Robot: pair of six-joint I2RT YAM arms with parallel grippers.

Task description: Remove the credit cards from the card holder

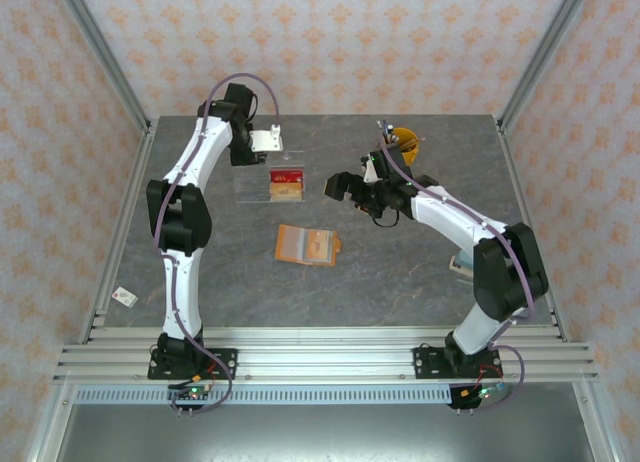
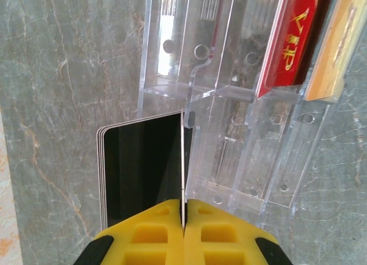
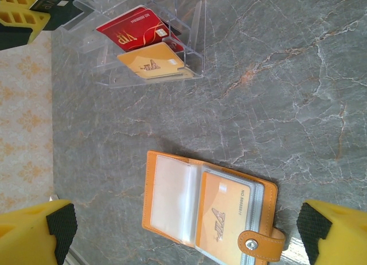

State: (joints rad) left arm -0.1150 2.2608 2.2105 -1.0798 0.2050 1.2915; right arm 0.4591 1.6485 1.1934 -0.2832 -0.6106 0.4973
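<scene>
The orange-tan card holder (image 1: 307, 245) lies open on the grey table, its snap tab loose. A gold credit card (image 3: 226, 216) sits in its clear sleeves, and the left sleeve (image 3: 172, 199) looks empty. My right gripper (image 3: 183, 230) hovers open and wide above the holder (image 3: 150, 219), with nothing between its fingers; it also shows from above (image 1: 345, 192). My left gripper (image 2: 183, 203) is shut on a black VIP card (image 2: 143, 167), held upright at the clear acrylic tray (image 2: 229, 162). A red card (image 3: 135, 28) and a gold card (image 3: 152, 63) stand in the tray.
The tray (image 1: 262, 182) stands at the back centre, under my left gripper (image 1: 270, 142). A yellow object (image 1: 405, 139) sits at the back right, behind the right arm. A small white tag (image 1: 124, 297) lies by the left edge. A pale object (image 1: 460, 264) is partly hidden under the right arm.
</scene>
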